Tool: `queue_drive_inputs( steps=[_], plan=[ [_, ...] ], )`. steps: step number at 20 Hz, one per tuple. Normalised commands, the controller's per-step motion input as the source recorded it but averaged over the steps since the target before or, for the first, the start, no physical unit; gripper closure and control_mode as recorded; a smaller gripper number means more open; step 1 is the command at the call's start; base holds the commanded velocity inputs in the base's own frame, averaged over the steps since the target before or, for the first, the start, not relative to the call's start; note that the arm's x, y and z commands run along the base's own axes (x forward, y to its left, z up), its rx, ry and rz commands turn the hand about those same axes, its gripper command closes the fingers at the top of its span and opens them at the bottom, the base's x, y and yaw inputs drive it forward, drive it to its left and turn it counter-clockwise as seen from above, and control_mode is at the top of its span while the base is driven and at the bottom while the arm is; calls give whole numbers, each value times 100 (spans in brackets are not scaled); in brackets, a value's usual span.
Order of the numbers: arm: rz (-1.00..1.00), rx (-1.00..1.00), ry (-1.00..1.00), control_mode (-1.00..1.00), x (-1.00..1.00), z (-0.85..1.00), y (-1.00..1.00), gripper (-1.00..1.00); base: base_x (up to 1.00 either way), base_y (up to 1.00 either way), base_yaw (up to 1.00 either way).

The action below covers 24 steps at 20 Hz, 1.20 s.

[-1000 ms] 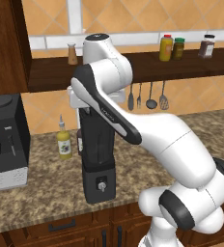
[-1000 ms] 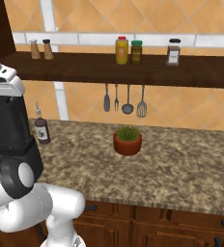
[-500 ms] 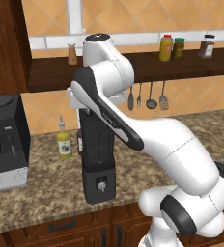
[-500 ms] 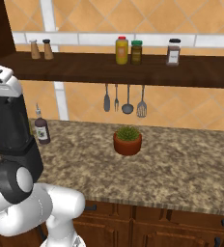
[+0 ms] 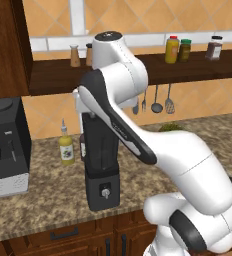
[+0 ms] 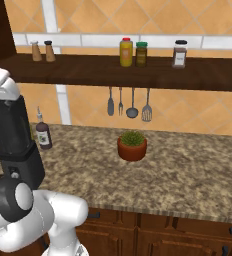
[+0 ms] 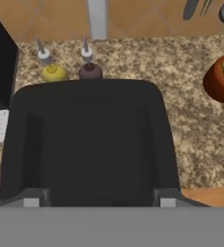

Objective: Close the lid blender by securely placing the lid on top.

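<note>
The blender (image 5: 101, 150) stands near the counter's front edge, a tall dark jar on a black base with a small silver knob (image 5: 105, 192). My arm curves over it, and the white hand (image 6: 0, 85) sits right on top of the jar (image 6: 15, 135). In the hand view the lid (image 7: 90, 140), a flat black square with rounded corners, lies straight ahead of my gripper (image 7: 100, 198). Its fingertips (image 7: 36, 198) stand wide apart, open and not holding the lid. The jar's rim is hidden beneath the lid.
A black coffee machine (image 5: 3, 145) stands at the left. A yellow bottle (image 5: 66, 147) and a dark bottle (image 6: 42, 132) sit behind the blender. A potted plant (image 6: 132, 145) is to the right. Utensils (image 6: 128, 102) hang under a shelf (image 6: 88, 72) with jars.
My hand has moved back a little toward the counter's front, leaving the lid on the blender jar. The blender and the other things have stayed put.
</note>
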Motion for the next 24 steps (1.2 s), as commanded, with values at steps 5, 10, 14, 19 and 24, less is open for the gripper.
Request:
queue_drive_inputs(
  steps=[5,10,14,19,24],
  plan=[
    [0,0,-3,-100,-45,42,-19,-100,0,0,0],
    [0,0,-3,-100,-33,40,-27,-100,0,0,0],
    [0,5,0,-100,-32,3,-70,-100,0,0,0],
    [0,6,0,-100,-26,-16,-98,-100,0,0,0],
    [0,0,0,-100,-7,-52,-91,-100,0,0,0]
  ],
)
